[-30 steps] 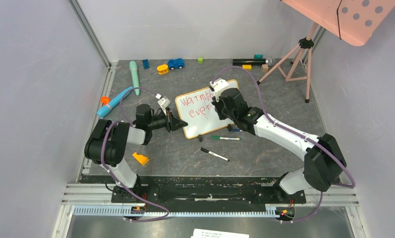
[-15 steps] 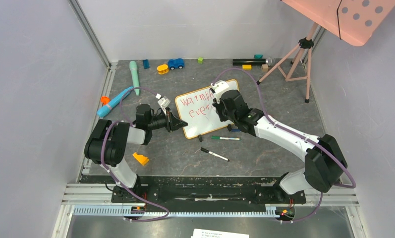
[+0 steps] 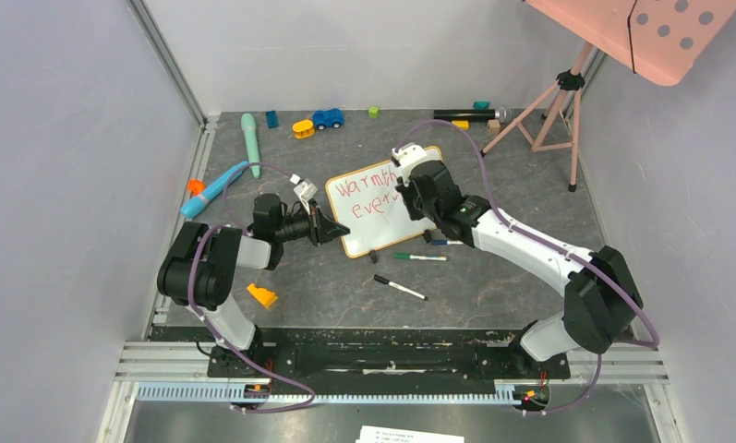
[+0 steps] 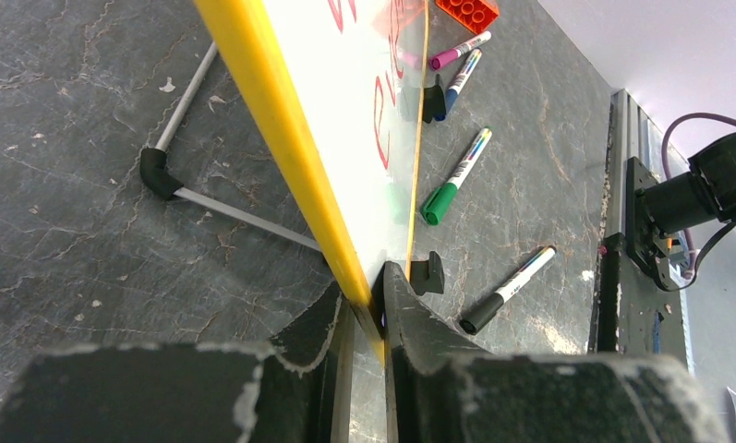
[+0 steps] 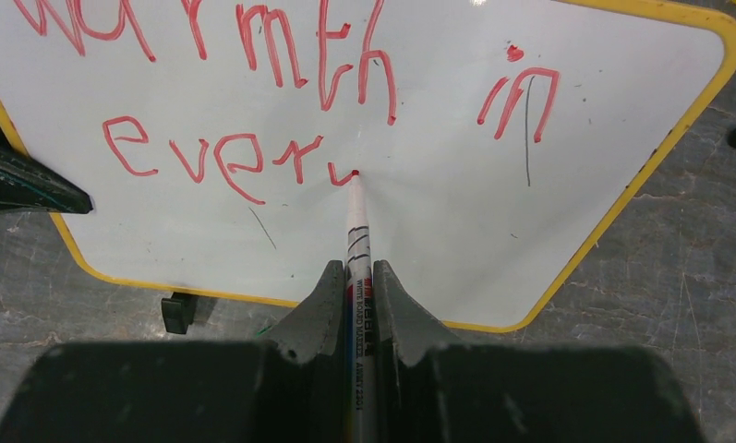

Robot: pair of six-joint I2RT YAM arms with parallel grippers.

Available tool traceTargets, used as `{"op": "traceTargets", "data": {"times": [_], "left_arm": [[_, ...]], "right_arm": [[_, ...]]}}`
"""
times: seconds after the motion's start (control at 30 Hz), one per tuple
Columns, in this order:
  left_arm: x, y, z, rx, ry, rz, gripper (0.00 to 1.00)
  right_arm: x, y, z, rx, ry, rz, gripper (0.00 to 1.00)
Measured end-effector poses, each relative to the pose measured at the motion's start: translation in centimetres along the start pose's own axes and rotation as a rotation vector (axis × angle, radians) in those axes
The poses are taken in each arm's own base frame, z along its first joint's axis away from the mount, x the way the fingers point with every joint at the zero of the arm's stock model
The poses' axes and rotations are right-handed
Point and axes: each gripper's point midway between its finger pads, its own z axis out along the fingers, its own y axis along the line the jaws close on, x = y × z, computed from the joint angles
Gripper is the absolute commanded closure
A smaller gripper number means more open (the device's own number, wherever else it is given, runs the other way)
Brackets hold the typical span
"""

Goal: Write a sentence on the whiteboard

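Observation:
The whiteboard [image 3: 368, 231] stands tilted on the table, and its frame looks yellow in the wrist views. My left gripper [image 3: 331, 229] is shut on its left edge, with the frame pinched between the fingers in the left wrist view [image 4: 368, 291]. My right gripper [image 3: 403, 198] is shut on a red whiteboard marker [image 5: 355, 217]. The marker's tip touches the board. The sentence [image 5: 244, 166] reads "Warmth in" on the top line. Below it is "ever" and a short stroke that ends at the tip. The right arm hides part of the board in the top view.
A green marker [image 3: 419, 257] and a black marker [image 3: 400, 287] lie in front of the board, with two more at its foot [image 4: 456, 65]. An orange brick [image 3: 262, 295] lies near left. Toys line the back. A pink dotted panel on a tripod [image 3: 567, 92] stands back right.
My right gripper has shifted slightly toward the back left with the marker, and the lower line has gained a stroke. The left arm and the board have not moved.

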Motion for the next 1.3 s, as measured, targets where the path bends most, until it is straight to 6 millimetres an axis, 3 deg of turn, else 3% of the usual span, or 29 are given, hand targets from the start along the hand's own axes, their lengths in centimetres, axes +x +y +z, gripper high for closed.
{"op": "traceTargets", "data": {"times": [0.4,0.73,1.3], "left_arm": [[0.0,0.0,0.0,-0.001,0.0,-0.001,0.98],[0.0,0.0,0.0,-0.001,0.0,-0.001,0.98],[0.0,0.0,0.0,0.001,0.0,0.001,0.98]], "right_arm": [[-0.1,-0.2,0.0,0.005,-0.009,0.005,1.0],[3.2,0.1,-0.3,-0.015,0.041,0.022,1.0],[2.0,1.2,-0.4,-0.082,-0.004,0.044,1.0]]}}
